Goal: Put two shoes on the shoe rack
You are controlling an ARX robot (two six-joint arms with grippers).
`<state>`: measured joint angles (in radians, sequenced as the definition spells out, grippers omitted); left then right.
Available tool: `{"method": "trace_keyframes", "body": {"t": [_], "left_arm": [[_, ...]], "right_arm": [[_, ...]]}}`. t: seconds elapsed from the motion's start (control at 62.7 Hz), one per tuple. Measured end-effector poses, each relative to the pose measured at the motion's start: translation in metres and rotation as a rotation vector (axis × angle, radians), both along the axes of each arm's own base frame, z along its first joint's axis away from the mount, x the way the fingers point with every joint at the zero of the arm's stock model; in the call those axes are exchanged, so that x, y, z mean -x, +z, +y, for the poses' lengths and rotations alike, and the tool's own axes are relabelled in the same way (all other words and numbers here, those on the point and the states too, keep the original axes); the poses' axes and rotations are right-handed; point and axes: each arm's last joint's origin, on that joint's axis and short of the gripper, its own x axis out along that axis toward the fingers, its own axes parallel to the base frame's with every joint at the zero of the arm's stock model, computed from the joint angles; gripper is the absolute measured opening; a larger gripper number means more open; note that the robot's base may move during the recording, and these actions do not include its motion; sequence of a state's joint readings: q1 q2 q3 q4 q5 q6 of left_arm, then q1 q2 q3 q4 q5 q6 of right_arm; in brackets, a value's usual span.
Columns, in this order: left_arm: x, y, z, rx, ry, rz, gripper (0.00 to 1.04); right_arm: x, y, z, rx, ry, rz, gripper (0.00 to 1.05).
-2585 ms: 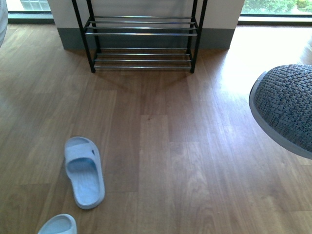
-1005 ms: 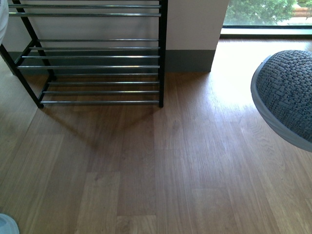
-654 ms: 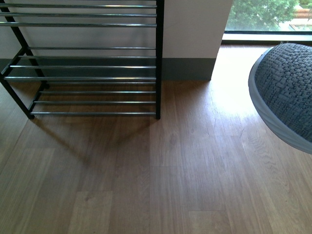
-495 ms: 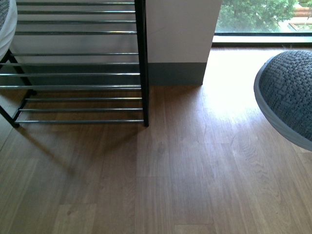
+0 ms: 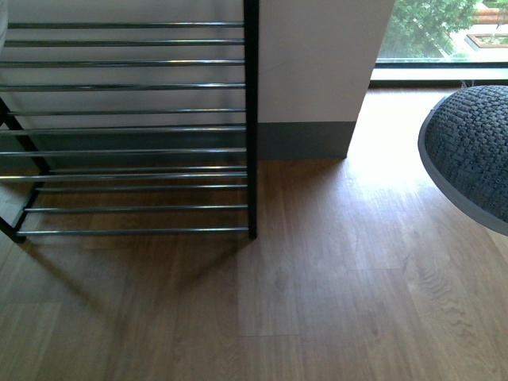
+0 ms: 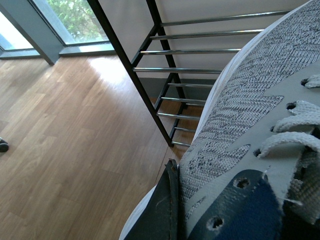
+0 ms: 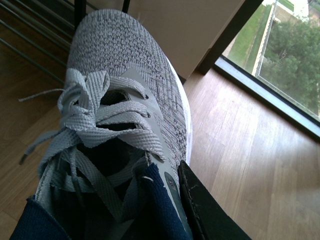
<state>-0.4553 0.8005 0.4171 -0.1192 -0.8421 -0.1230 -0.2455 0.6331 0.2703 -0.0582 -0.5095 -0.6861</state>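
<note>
**Ana:** Wood floor (image 5: 317,302) all round, pale wall (image 5: 317,63) behind, window (image 5: 444,32) at 1 o'clock. What have the arms got?

**Ben:** Start at the right pincer (image 7: 184,200). One black finger (image 7: 205,212) shows, pressed to the outer side of the right shoe (image 7: 125,85) near the collar. Its mate is hidden, inside the collar I'd guess. In the front view that shoe's toe hangs clear of the floor at 3 o'clock, so I judge the pincer clenched on it.

**Ana:** And the left?

**Ben:** Much the same. At the left pincer (image 6: 177,215) a dark strip, which I take for a finger (image 6: 162,207), lies against the left shoe (image 6: 240,120) beside the lace eyelets. The other finger is out of sight. The shoe is held off the floor with its toe toward the rack (image 6: 131,75), so I judge that one grasped too.

**Ana:** So which step is this?

**Ben:** The carry is ending and the placing has not begun. Neither shoe is on a shelf. From the front the rack fills 9 to 11 o'clock, with its end post near the middle. The right shoe sits well beyond that post.

**Ana:** And the next move?

**Ben:** The right shoe should go toward 9 o'clock, past the post and toe-first between two tiers. The left one is nearer the rods already. Each sole should be level and bridge several rods before its pincer lets go, or a heel could dip through a gap.
</note>
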Motion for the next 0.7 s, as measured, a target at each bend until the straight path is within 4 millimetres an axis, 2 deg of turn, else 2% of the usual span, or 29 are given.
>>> {"method": "trace_keyframes", "body": {"t": [0.702], "left_arm": [[0.0003, 0.0007, 0.0014, -0.008, 0.021, -0.007, 0.01]], "right_arm": [[0.0004, 0.0002, 0.0007, -0.005, 0.013, -0.003, 0.01]]}}
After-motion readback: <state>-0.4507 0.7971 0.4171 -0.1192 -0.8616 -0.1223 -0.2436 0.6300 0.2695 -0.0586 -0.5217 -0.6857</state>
